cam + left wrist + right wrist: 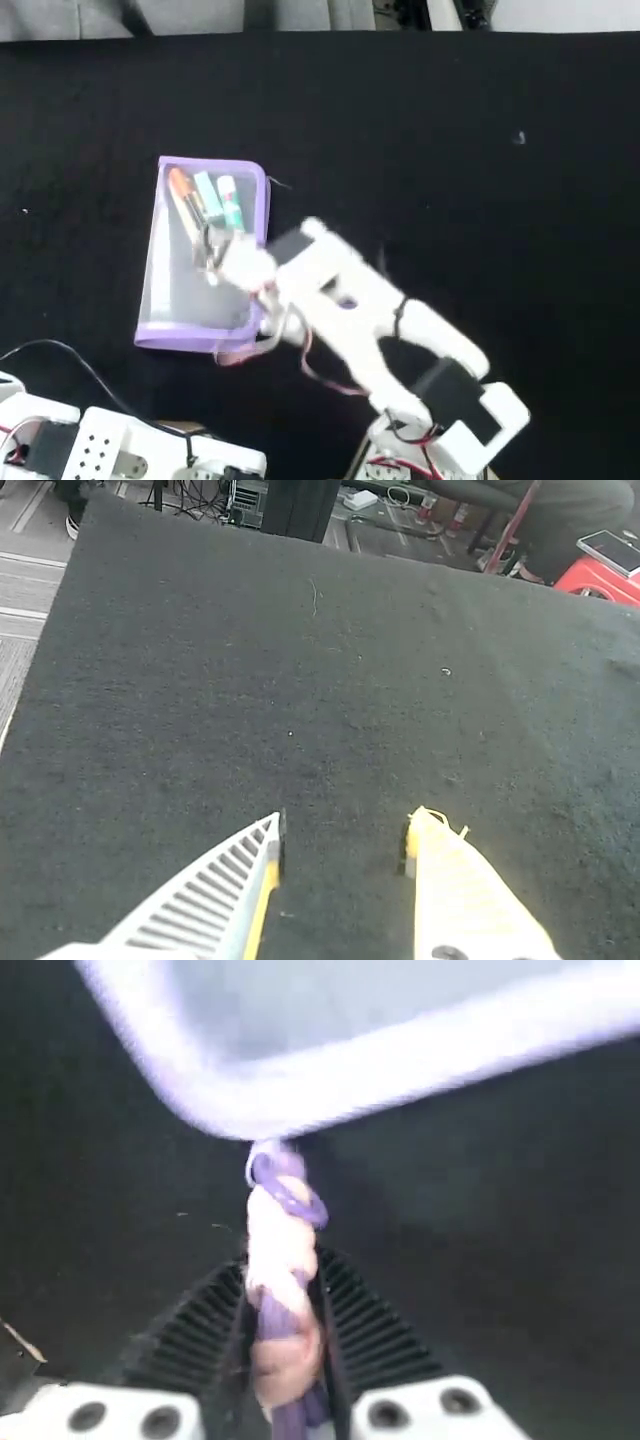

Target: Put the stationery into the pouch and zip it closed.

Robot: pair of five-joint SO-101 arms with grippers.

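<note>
Clear purple-trimmed pouch (175, 300) lying left of centre on black table (450, 150), with pens and other stationery (205, 205) inside at its far end. Right gripper (285, 1290) clenched on braided pink-and-purple zipper pull (283, 1230) at pouch's near right corner. Left gripper (342, 840) spread apart over bare table, grasping nothing.

1. Lab or workshop room with a robot bench setup.
2. Black felt-covered table (300, 680), with tangled black floor cables (190, 495) on the grey floor past its far edge.
3. White plastic arm bases (100, 450) and loose red wires (318, 372) on the bench.
</note>
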